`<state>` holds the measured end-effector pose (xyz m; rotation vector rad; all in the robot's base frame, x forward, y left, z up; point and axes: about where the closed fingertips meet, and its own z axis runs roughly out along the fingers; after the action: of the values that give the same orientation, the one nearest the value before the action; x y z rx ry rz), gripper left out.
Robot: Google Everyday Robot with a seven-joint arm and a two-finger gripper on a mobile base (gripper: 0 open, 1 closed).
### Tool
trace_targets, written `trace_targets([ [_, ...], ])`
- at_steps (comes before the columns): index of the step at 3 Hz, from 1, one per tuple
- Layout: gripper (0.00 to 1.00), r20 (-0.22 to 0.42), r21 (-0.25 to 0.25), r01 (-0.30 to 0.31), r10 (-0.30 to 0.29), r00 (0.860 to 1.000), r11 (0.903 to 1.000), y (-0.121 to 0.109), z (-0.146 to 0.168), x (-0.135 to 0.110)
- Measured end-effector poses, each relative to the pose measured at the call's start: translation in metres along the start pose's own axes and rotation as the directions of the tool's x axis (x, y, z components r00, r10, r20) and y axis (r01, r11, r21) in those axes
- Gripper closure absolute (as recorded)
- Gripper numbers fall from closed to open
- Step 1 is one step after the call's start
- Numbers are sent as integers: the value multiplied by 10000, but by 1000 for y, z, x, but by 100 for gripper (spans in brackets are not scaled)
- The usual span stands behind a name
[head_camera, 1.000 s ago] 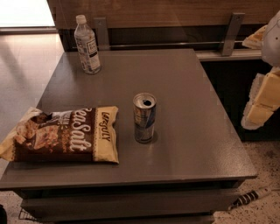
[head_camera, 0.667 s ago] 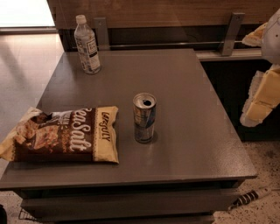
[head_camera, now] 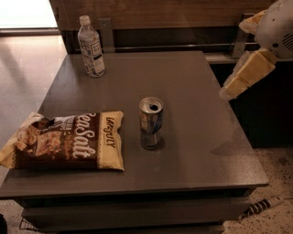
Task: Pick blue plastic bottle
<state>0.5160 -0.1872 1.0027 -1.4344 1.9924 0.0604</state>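
The blue plastic bottle (head_camera: 90, 48) stands upright at the far left corner of the dark grey tabletop (head_camera: 197, 87), with its white cap on and its pale label with dark print turned toward the camera. Nothing touches it

A silver-and-blue drink can (head_camera: 150, 122) stands upright near the middle of the tabletop, well apart from the bottle. A dark opening shows in its lid. To the left of the can, along the front left part of the tabletop, a brown and yellow snack bag (head_camera: 68, 141) lies flat with its printed side up. Its left end reaches past the tabletop's edge. The bag and the can are near each other but do not touch

The claw (head_camera: 245, 75) hangs in the air at the right side of the view, beyond the right edge of the tabletop. It shows as a pale cream part slanting down and to the left from the white arm (head_camera: 277, 27) in the upper right corner. It is well apart from the bottle, with the width of the tabletop between them. I cannot tell from this view whether the claw is released or clenched

A wooden wall panel (head_camera: 160, 13) runs behind the tabletop, and a pale floor (head_camera: 23, 73) lies to the left
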Motion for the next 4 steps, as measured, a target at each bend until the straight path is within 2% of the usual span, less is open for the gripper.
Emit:
trace_targets([
  [1, 0, 3028, -318, -508, 581, 9513, 9982, -11, 60, -42],
  [2, 0, 5133, -563, -728, 914, 8534, 9958, -17, 86, -91],
  [3, 0, 6002, -572, -874, 1042, 7931, 9945, -7, 106, -168],
  [4, 0, 6052, -603, -931, 1106, 7883, 9938, -11, 111, -168],
])
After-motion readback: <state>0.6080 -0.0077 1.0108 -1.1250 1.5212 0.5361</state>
